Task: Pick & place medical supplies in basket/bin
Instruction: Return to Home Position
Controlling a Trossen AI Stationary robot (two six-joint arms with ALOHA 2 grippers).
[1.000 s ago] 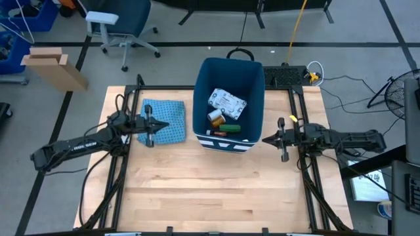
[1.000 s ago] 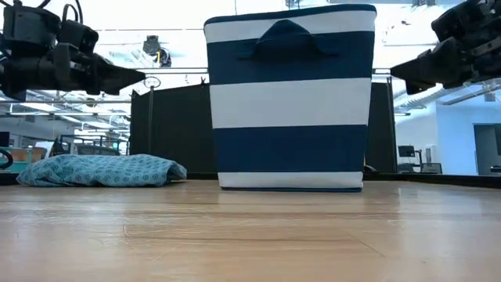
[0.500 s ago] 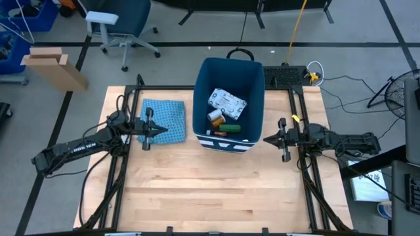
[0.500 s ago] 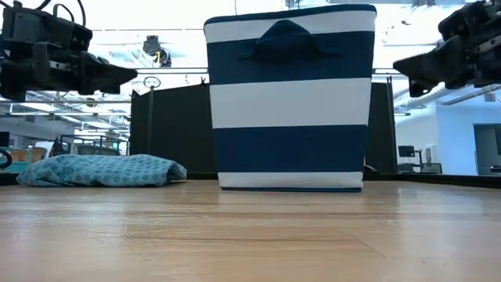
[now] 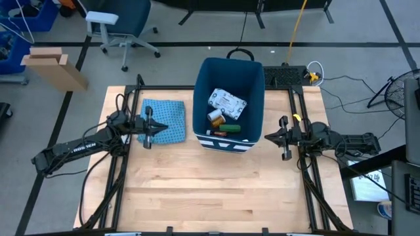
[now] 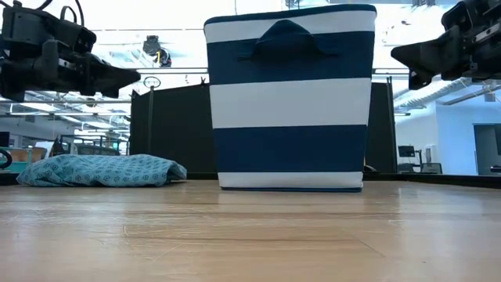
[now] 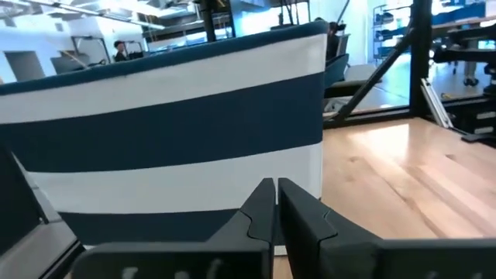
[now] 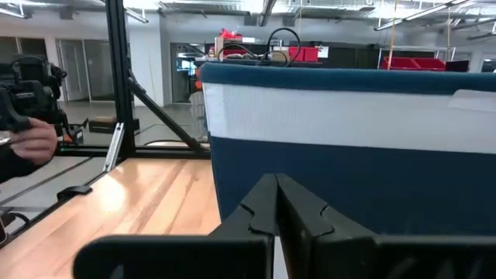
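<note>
The supplies (image 5: pixel 225 108) lie inside the bin (image 5: pixel 199 98) at the back of the table (image 5: pixel 210 190), so the left hand (image 5: pixel 163 127) and right hand (image 5: pixel 266 137) hang clear beside it, each pinched together and empty, seemingly parking

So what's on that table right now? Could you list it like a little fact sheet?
Bin: dark-blue striped bin, at the far middle of the table
In bin: white packet with dark print, green cylinder, orange-labelled bottle, slim red tube
Beside bin: light blue cloth, on the left arm's side
Left gripper: shut, empty, above the cloth
Right gripper: shut, empty, on the bin's other side
</note>
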